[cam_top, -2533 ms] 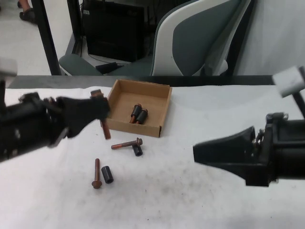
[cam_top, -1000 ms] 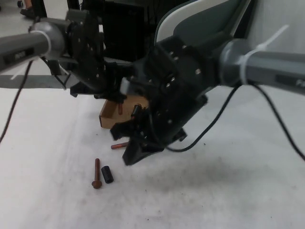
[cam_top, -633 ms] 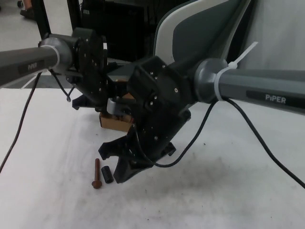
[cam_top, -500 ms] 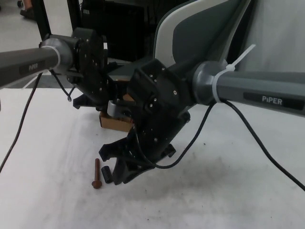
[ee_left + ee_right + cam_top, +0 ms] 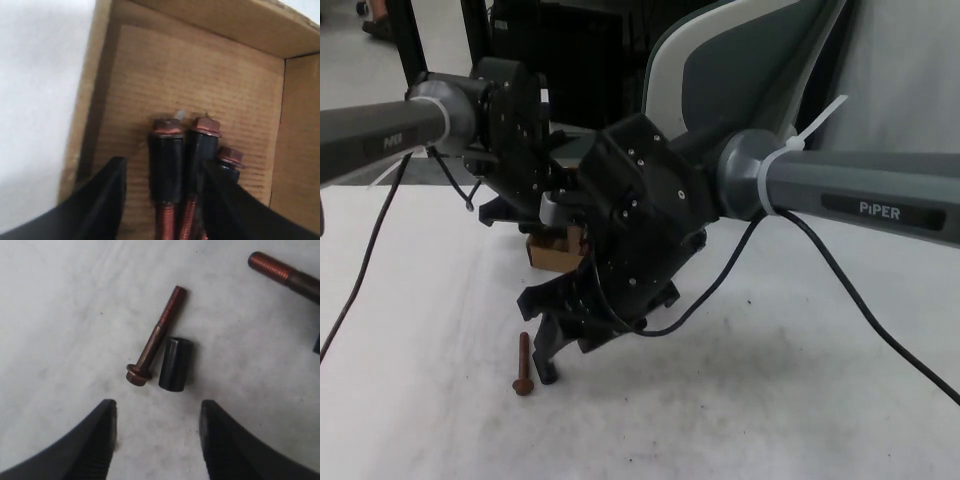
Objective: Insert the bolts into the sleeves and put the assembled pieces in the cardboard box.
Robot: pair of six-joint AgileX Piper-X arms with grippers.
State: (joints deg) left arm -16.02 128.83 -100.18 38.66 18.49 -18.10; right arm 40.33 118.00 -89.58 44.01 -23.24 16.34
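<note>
Though behind right arm (image 5: 840, 190), cardboard box (image 5: 548, 252)

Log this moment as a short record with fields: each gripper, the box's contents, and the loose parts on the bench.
left gripper: open, above the cardboard box
box contents: three assembled pieces, bolts in black sleeves, lying side by side
right gripper: open, above the loose parts
loose bolt: lying flat on the bench, not inserted
loose sleeve: black, lying close beside the loose bolt
second bolt: threaded end visible farther off on the bench
</note>
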